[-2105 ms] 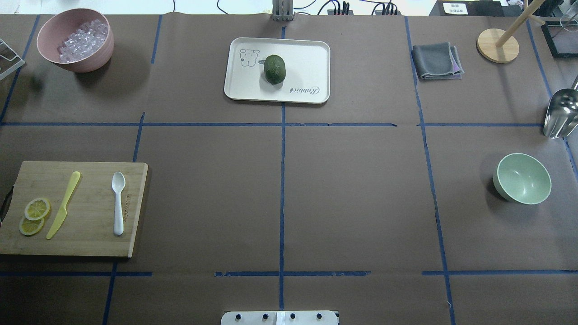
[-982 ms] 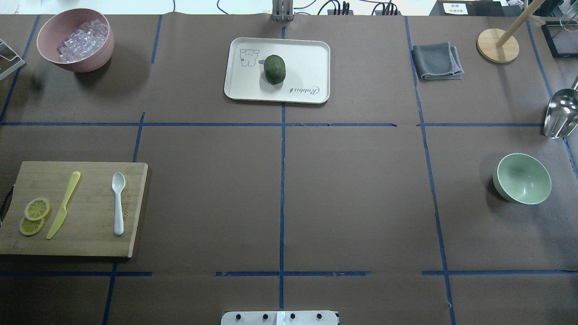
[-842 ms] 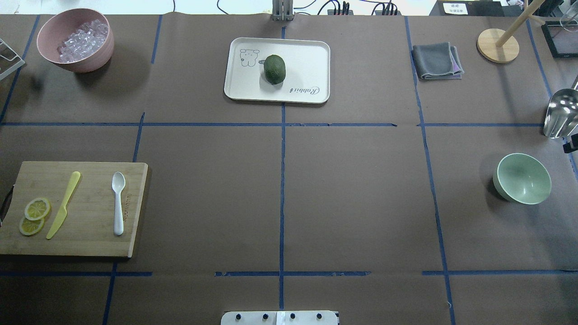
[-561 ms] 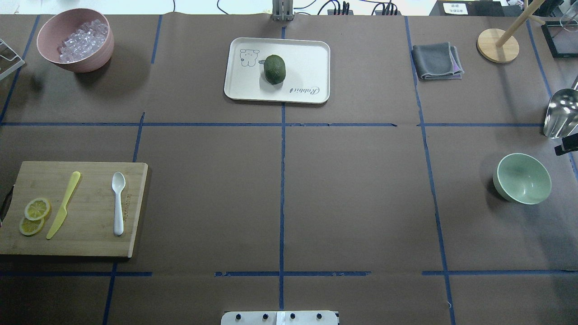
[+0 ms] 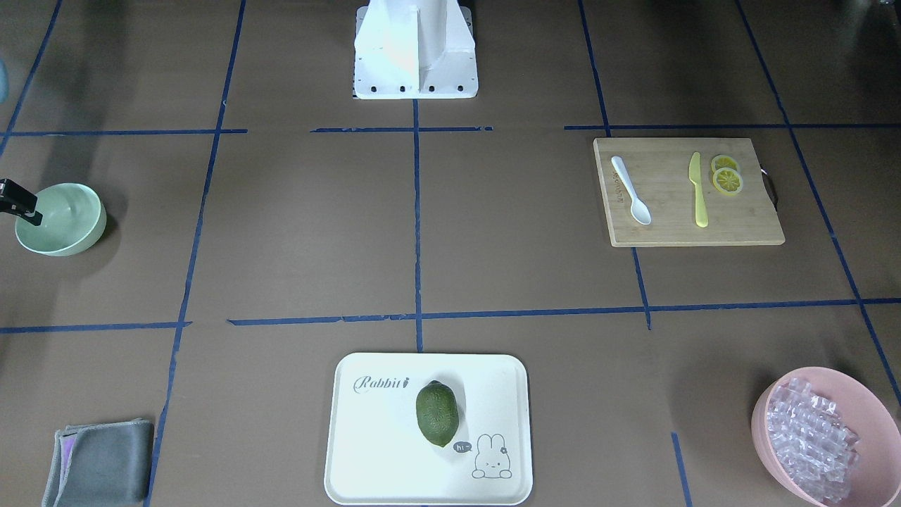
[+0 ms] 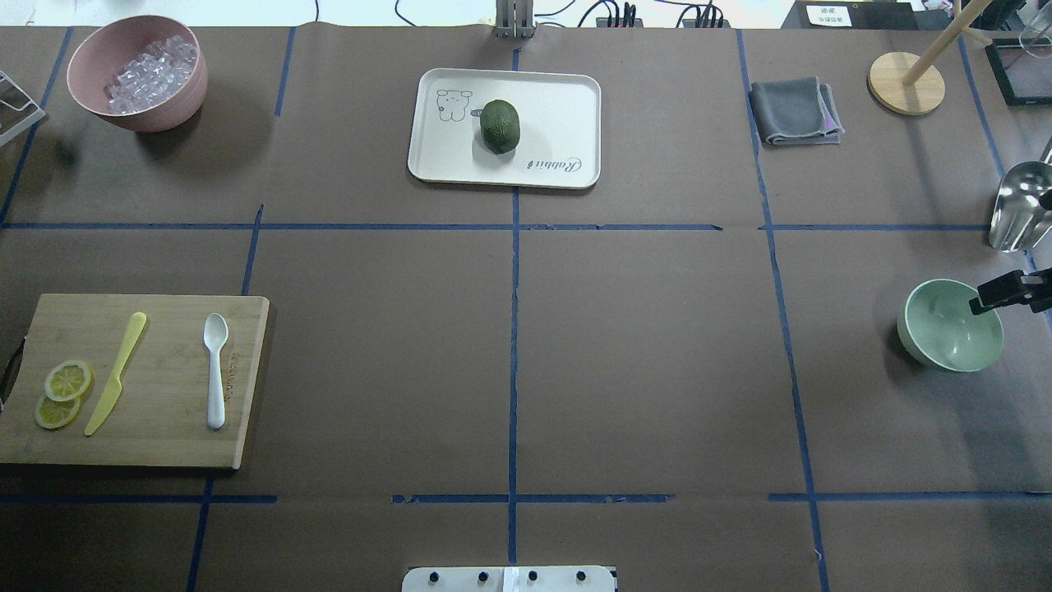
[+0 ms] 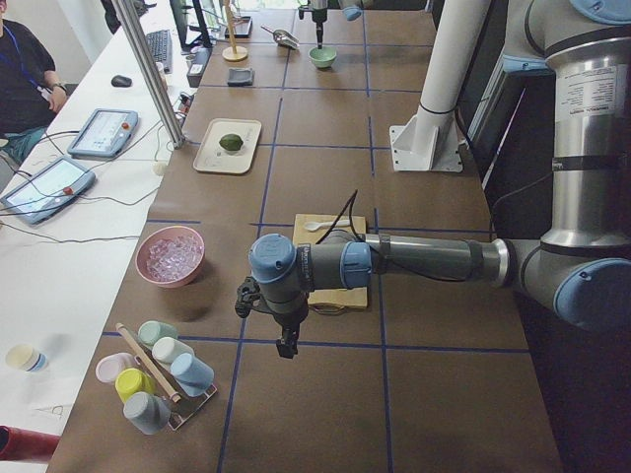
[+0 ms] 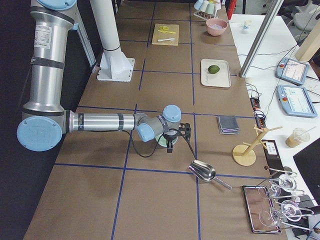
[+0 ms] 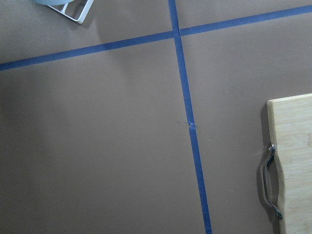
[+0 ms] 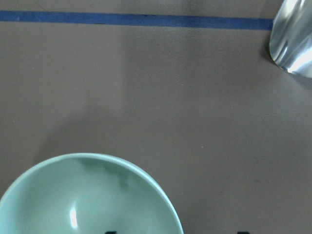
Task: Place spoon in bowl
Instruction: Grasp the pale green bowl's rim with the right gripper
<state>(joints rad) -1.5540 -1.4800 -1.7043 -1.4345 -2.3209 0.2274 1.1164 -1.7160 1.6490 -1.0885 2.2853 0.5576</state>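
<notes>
The overhead camera sits behind the base, looking forward and down over the table. The front one faces back from across it, steeply down. Both take in the tray. Two end cameras look along the table from farther off. The right wrist camera hangs close over the bowl. The left, held higher, catches the board edge.

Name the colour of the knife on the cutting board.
The knife is yellow-green; front-facing view shows it best.

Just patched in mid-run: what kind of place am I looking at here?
Likely a robotics lab staged as a kitchen bench: a brown paper-covered table gridded with blue tape, handheld control tablets beside it, and props like the bamboo cutting board with lemon slices.
</notes>
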